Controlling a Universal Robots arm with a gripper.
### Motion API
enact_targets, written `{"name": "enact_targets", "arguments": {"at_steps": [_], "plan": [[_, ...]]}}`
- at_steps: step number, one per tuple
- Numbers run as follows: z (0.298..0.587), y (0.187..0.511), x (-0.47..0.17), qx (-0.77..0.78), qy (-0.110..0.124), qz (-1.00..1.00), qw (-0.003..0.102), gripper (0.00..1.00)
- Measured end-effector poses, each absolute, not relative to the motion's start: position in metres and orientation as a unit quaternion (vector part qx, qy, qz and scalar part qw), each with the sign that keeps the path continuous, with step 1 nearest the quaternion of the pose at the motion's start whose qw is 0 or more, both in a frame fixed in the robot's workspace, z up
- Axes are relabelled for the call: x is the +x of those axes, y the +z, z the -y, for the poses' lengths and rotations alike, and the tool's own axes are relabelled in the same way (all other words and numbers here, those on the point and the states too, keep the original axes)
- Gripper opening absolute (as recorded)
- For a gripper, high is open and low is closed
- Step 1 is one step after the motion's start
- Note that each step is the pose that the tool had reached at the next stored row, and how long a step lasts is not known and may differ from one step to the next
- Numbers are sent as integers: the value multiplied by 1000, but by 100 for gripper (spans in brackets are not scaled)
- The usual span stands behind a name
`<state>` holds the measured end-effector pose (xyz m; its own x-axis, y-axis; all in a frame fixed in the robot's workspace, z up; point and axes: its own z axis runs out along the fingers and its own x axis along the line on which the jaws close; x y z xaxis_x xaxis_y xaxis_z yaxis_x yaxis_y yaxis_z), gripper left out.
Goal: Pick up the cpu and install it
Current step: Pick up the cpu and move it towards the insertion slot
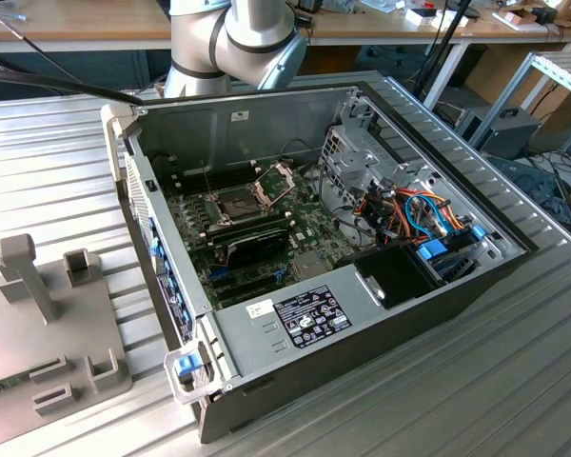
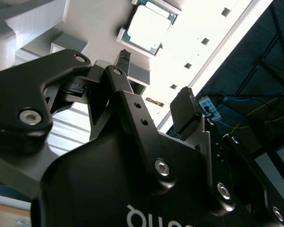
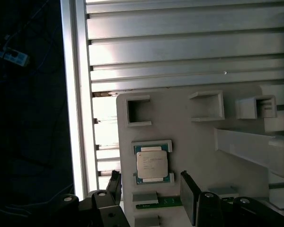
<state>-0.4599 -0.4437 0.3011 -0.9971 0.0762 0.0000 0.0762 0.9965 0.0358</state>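
The cpu point(image 3: 151, 165) is seated in a recess of the grey fixture plate point(image 3: 203, 142), presumably for access by the end effector point(image 3: 150, 182), which is poised close by with fingers apart.

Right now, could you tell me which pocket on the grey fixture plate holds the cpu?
The framed pocket closest to the gripper holds the cpu; the three brackets farther off stand empty.
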Motion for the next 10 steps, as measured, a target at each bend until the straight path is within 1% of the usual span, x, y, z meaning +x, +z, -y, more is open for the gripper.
{"name": "enact_targets", "arguments": {"at_steps": [10], "plan": [[444, 294, -460, 38, 18, -999, 1, 62]]}}
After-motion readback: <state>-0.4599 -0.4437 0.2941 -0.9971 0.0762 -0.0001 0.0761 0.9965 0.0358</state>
